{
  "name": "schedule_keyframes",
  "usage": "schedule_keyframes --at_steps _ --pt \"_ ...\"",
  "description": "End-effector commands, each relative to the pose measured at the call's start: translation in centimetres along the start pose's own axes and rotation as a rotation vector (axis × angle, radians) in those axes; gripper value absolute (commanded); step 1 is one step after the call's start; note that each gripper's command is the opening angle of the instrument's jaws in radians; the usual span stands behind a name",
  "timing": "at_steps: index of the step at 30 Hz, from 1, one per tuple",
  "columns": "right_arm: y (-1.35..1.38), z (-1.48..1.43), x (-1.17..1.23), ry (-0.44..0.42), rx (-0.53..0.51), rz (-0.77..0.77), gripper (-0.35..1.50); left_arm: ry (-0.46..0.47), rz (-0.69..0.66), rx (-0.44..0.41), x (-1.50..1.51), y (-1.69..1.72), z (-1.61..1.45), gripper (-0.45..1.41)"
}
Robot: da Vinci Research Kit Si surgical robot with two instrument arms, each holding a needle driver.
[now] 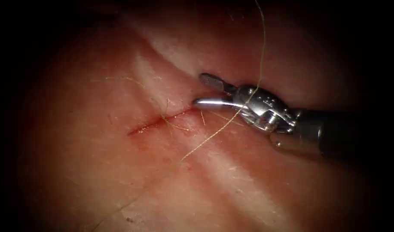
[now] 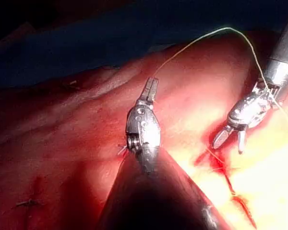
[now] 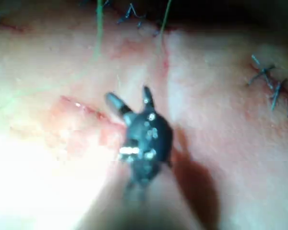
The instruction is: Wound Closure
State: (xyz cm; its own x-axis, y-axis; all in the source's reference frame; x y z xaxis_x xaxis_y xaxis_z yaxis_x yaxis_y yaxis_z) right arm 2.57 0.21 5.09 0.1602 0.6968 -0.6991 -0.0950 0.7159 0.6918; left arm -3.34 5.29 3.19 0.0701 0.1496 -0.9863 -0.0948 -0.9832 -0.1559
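My right tool (image 1: 202, 91) comes in from the right and stands open at the right end of the cut (image 1: 158, 122), with nothing between its jaws. The thread (image 1: 262, 51) comes down from above, crosses the right tool's wrist and runs on over the tissue (image 1: 98, 172) below the cut. A knot with short thread ends (image 1: 167, 116) sits on the cut. In the left wrist view my left tool (image 2: 150, 87) is raised off the tissue and shut on the thread (image 2: 228, 29), which arcs over to the open right tool (image 2: 230, 140). Where the needle lies I cannot tell.
Red fluid (image 2: 216, 160) marks the cut. Older dark stitches (image 3: 273, 86) lie on the tissue away from the right tool (image 3: 129, 98), with more stitches (image 3: 129, 12) further off. A pale ridge of tissue (image 1: 171, 47) rises behind the cut.
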Motion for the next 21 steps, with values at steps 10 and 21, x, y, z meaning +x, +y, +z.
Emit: schedule_keyframes --at_steps 10,21 --pt "0.17 0.28 0.05 0.005 -0.013 0.003 1.46 0.0 0.008 -0.002 0.05 0.04 0.09 -0.45" --pt "0.26 0.72 -0.08 0.009 -0.01 -0.011 1.46 -0.002 0.011 -0.003 0.15 0.15 0.13 -0.45"
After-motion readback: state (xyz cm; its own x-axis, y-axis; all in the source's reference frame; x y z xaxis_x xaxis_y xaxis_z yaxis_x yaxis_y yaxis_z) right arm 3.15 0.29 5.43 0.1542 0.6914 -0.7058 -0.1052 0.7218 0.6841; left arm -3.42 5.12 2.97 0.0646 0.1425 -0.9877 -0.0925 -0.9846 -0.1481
